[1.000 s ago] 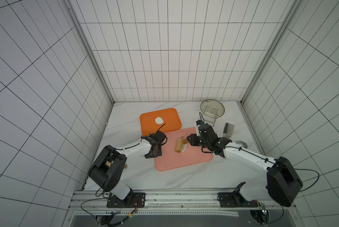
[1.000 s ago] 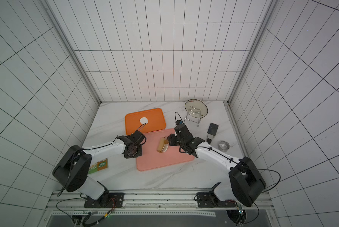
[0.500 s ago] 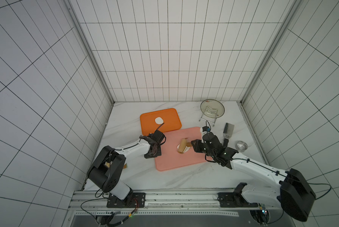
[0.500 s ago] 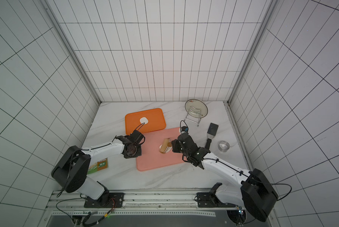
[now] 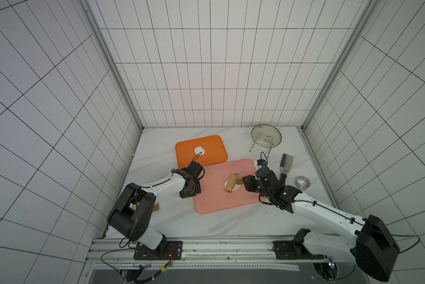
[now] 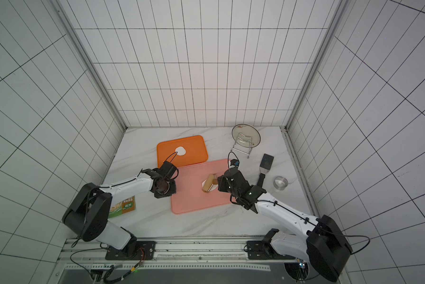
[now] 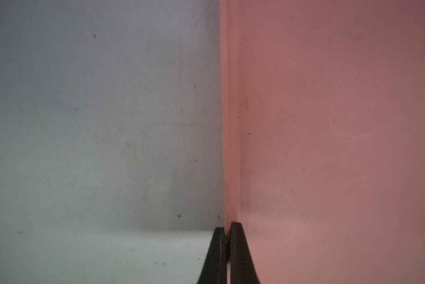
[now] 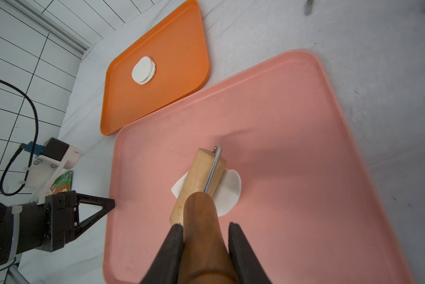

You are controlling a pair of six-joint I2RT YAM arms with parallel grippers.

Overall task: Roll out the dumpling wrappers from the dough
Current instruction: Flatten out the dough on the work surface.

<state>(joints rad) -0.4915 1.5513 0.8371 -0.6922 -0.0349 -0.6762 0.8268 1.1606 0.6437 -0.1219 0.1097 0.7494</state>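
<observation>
A flattened white piece of dough (image 8: 228, 194) lies mid pink tray (image 8: 292, 123), also seen in both top views (image 5: 238, 187) (image 6: 215, 188). A wooden roller (image 8: 199, 182) (image 5: 232, 185) (image 6: 209, 185) rests across the dough. My right gripper (image 8: 205, 225) (image 5: 246, 183) (image 6: 220, 183) is shut on the roller's dark handle. Round white dumpling wrappers (image 8: 143, 70) (image 5: 199, 149) (image 6: 180, 150) sit stacked on the orange tray (image 8: 177, 61) (image 5: 214, 152). My left gripper (image 7: 227, 225) (image 5: 189, 190) (image 6: 163, 190) is shut, its tips at the pink tray's left rim (image 7: 230, 147).
A glass plate on a wire rack (image 5: 266, 136) stands at the back right. A metal scraper (image 5: 286, 163) and a steel ring cutter (image 5: 302, 182) lie right of the pink tray. A green packet (image 6: 124, 207) lies by the left arm's base.
My right arm has drawn back toward the front right, and the roller has shifted a little that way over the dough. The left arm has not moved.
</observation>
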